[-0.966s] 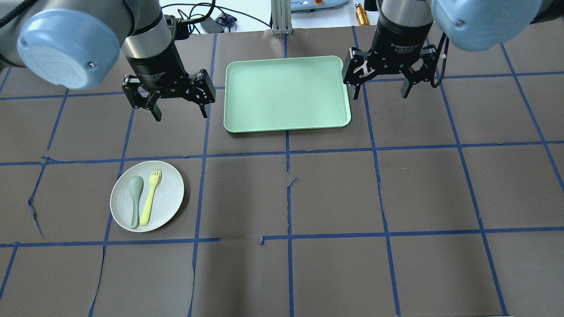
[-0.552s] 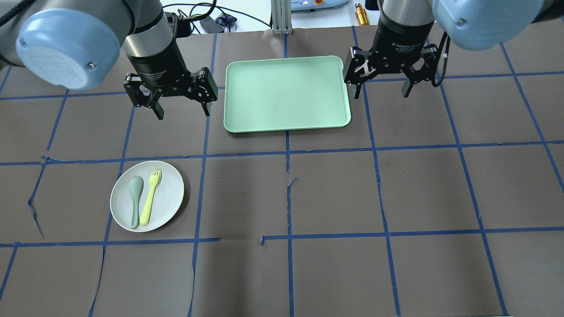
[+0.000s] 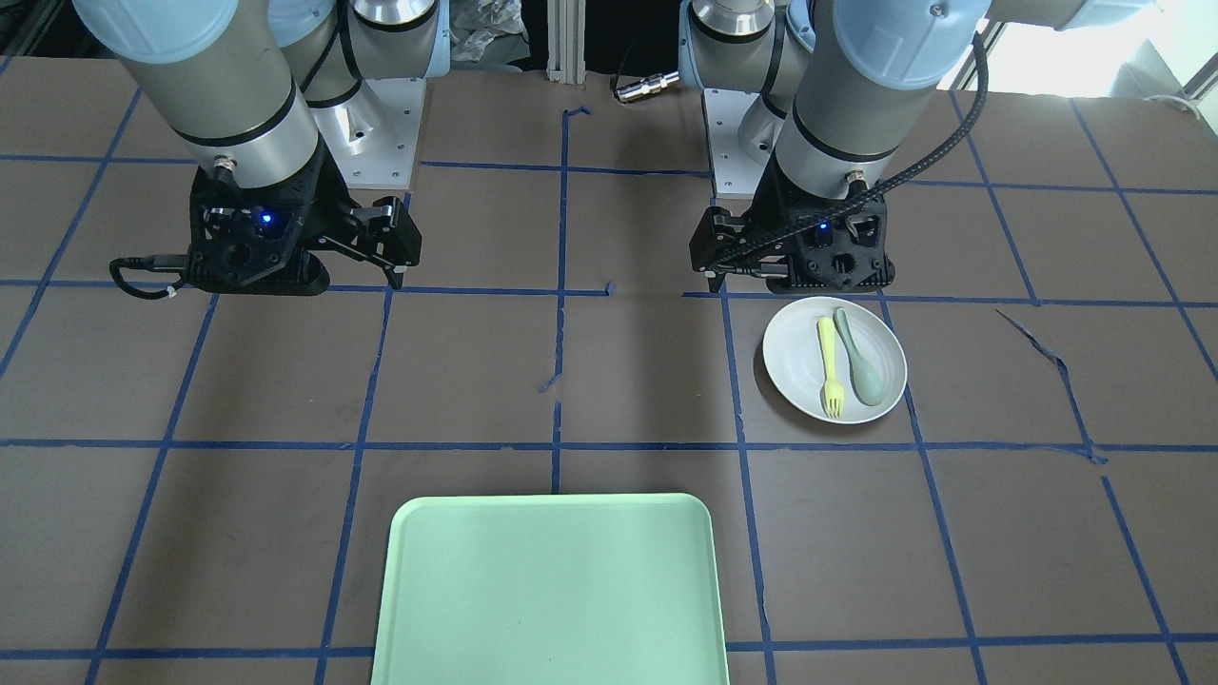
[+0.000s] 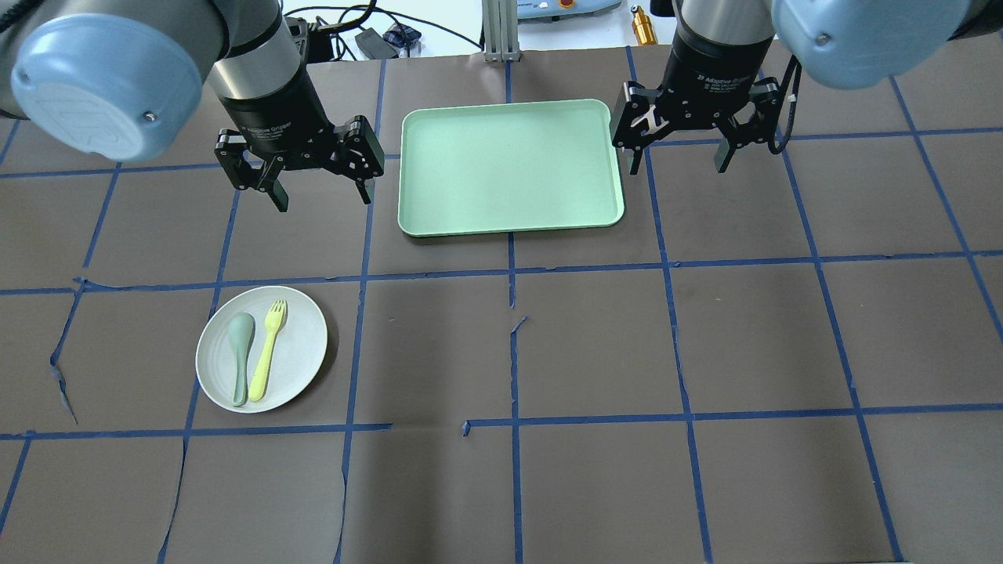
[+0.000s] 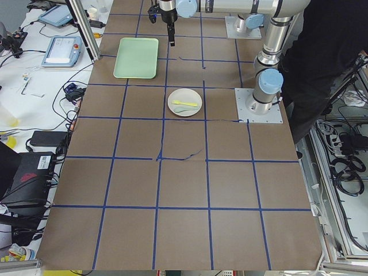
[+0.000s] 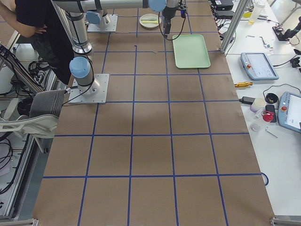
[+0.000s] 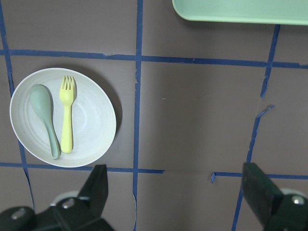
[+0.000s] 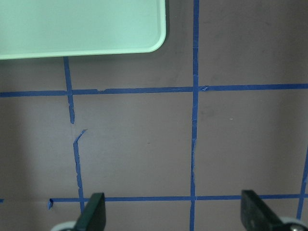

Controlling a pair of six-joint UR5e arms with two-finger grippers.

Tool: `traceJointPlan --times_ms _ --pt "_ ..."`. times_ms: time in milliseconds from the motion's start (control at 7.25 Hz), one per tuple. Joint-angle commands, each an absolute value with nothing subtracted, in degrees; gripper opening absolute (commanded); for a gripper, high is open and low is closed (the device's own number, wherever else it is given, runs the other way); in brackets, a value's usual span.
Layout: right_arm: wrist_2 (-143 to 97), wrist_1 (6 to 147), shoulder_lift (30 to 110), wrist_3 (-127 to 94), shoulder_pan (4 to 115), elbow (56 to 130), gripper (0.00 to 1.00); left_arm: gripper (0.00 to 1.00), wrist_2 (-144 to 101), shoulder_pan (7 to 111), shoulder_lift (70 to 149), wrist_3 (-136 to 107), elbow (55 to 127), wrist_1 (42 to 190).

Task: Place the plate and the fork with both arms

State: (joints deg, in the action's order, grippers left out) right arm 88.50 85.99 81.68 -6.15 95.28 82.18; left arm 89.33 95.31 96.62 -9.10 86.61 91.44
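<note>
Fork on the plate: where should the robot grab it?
Probably best to take the fork from straight above, across its thin handle just behind the tines. It lies flat on the plate, and the spoon nearly touches the handle's other end.

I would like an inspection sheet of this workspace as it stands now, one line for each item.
Surface: brown table cover, blue tape grid, torn in places.
Job's things: plate on the table; fork lying on it.
Clutter: spoon beside the fork on the plate; green tray apart.
Grippers: left gripper and right gripper above the table, jaws open, empty.
Cables: black cable at the right wrist.
Surroundings: person in black by the robot base.
</note>
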Motion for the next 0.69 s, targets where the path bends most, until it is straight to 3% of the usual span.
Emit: traceJointPlan --times_ms 0,552 --pt "88.4 86.0 81.7 -6.1 95.3 82.3 1.0 1.0 89.2 95.3 96.5 -9.3 86.7 91.4" --pt "88.6 86.0 81.6 -6.1 95.3 82.4 1.0 1.0 89.7 91.5 96.6 -8.4 88.5 91.2"
